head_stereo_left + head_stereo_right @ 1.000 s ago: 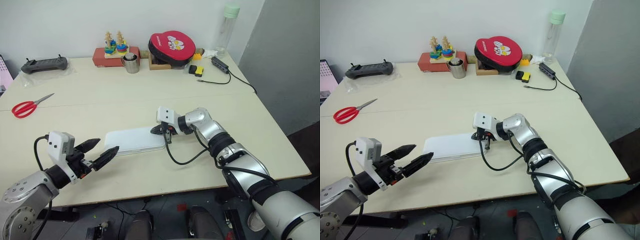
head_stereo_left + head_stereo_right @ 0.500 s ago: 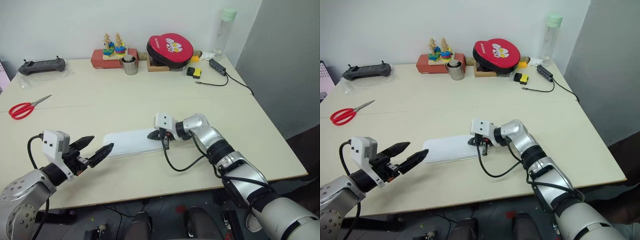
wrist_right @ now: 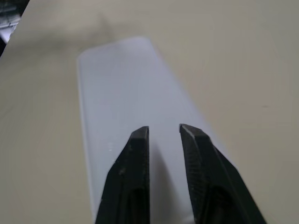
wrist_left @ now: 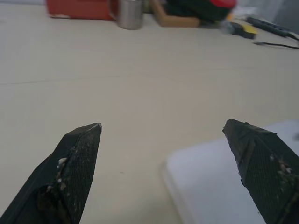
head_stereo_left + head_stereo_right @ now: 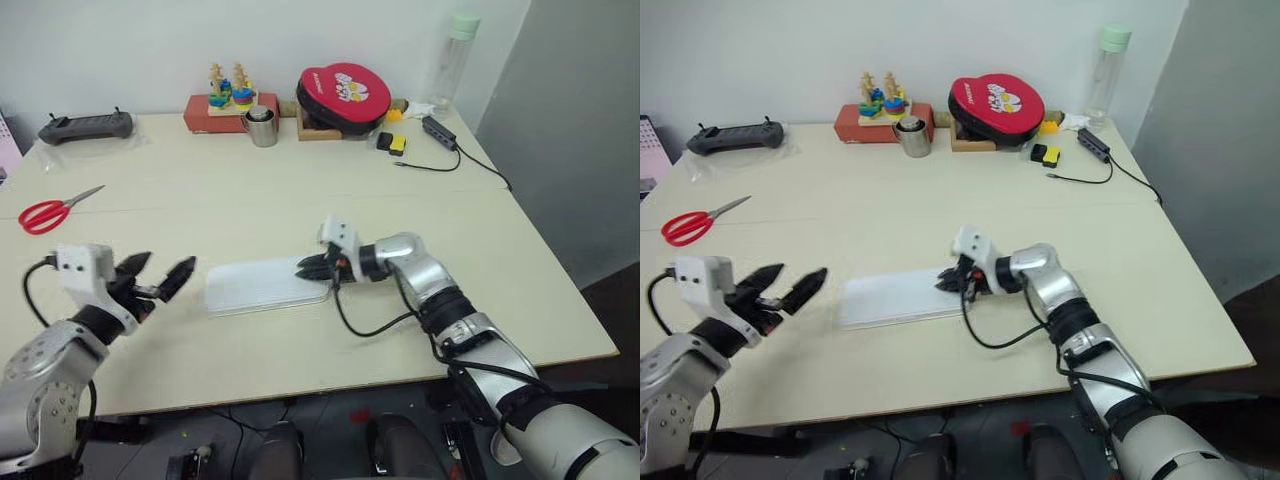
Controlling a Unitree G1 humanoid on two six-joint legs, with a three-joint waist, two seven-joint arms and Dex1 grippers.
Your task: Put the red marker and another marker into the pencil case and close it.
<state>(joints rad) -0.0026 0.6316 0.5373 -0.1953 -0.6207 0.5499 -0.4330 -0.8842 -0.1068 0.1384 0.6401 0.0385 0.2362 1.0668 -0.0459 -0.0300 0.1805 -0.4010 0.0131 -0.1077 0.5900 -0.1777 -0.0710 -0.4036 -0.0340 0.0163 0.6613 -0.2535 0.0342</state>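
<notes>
The white pencil case [image 5: 262,286] lies flat in the middle of the table with its lid down. My right gripper [image 5: 311,267] hovers at the case's right end, pointing left along the lid [image 3: 122,88]. Its fingers [image 3: 138,154] stand a narrow gap apart with nothing between them. My left gripper [image 5: 155,275] is open, off to the left of the case and apart from it; the case's corner [image 4: 224,186] shows between its fingers [image 4: 77,158]. The red marker and the other marker are out of view.
Red scissors [image 5: 50,213] lie at the left. Along the back stand a black controller [image 5: 85,126], a red toy box [image 5: 215,110], a metal cup [image 5: 262,128], a red round case [image 5: 343,92], a bottle [image 5: 452,55] and a cabled hub [image 5: 440,132].
My left gripper has drawn away to the left from the pencil case. My right gripper's fingers have parted slightly and lifted a little at the case's right end.
</notes>
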